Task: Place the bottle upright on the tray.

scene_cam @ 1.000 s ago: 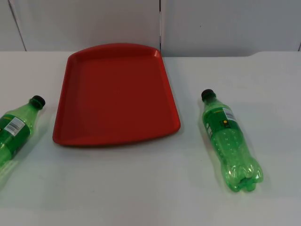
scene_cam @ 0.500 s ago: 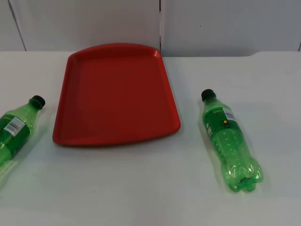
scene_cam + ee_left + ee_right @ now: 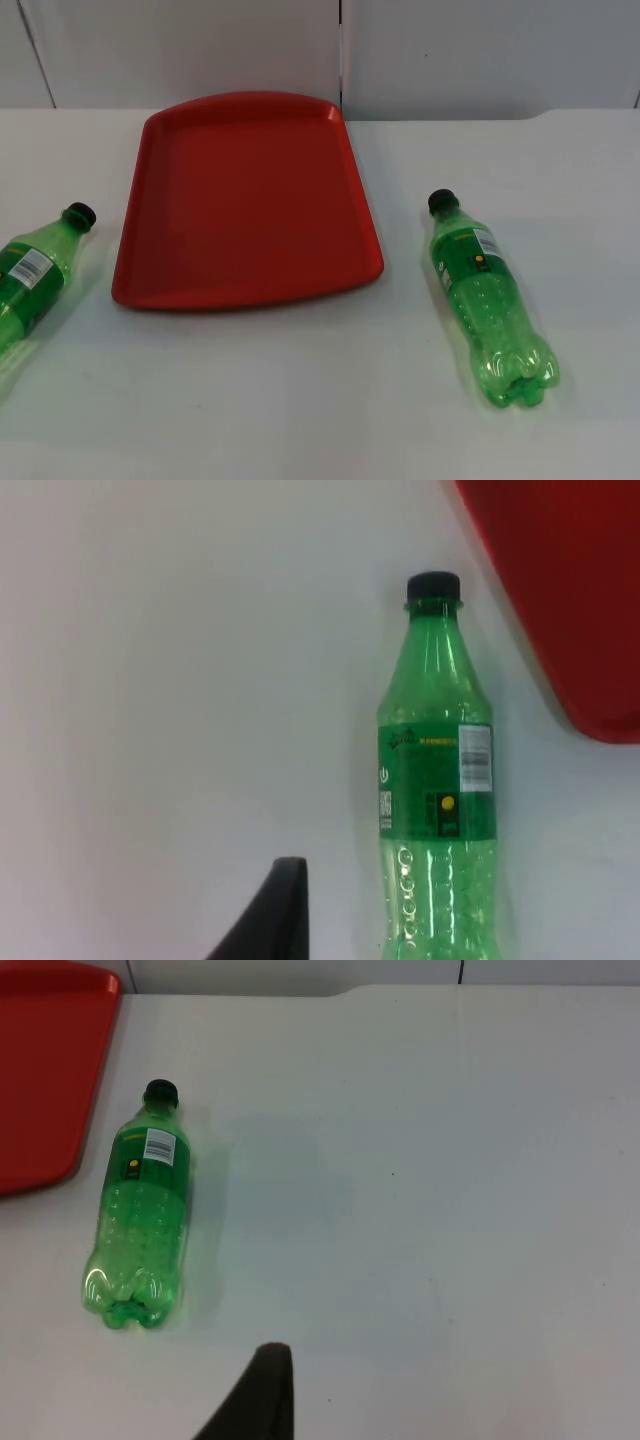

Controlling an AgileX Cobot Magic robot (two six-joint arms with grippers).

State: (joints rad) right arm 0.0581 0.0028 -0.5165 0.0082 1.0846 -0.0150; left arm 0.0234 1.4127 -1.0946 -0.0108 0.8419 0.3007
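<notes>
A red tray (image 3: 250,200) lies flat at the table's middle back, with nothing on it. One green bottle (image 3: 487,300) with a black cap lies on its side to the tray's right, cap toward the wall. A second green bottle (image 3: 30,275) lies on its side at the table's left, partly cut off by the picture's edge. My left gripper (image 3: 280,920) hovers above the table beside this left bottle (image 3: 437,780), apart from it, on the side away from the tray. My right gripper (image 3: 262,1395) hangs over the table, well away from the right bottle (image 3: 143,1210) and the tray (image 3: 45,1070).
The grey partition wall (image 3: 450,50) stands right behind the tray. White table top (image 3: 300,400) runs in front of the tray and between the two bottles.
</notes>
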